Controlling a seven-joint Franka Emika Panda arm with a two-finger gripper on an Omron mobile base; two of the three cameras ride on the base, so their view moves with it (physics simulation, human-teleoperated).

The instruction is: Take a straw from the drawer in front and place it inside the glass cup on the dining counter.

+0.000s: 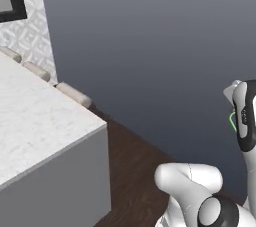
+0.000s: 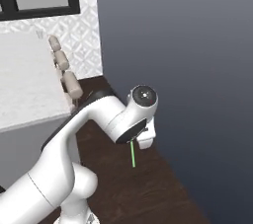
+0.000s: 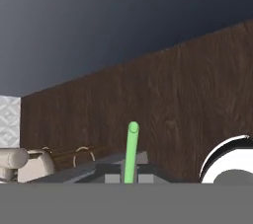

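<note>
Hand view: the gripper (image 3: 129,177) is shut tight on the straw (image 3: 132,151). The green straw sticks out from between the two tips, toward the dark wood floor (image 3: 188,99).
Right base view: the straw (image 2: 132,155) hangs down below the hand, over the floor near the grey wall (image 2: 188,60).
Left base view: a bit of green straw (image 1: 232,121) shows beside the arm at the right edge.
Where it must go: the dining counter (image 1: 35,116) is off to the left, well apart from the hand. I cannot make out the glass cup for sure.
What could go wrong: the straw is thin and long. It could slip or tilt in the grip if the arm swings fast. It could bump the counter edge (image 1: 65,151) if carried too low.
Stools: beige round stools (image 2: 69,77) line the far side of the counter.
Open room: lots of free space above the counter top. The wall is close on the right, so swing left and stay high.
</note>
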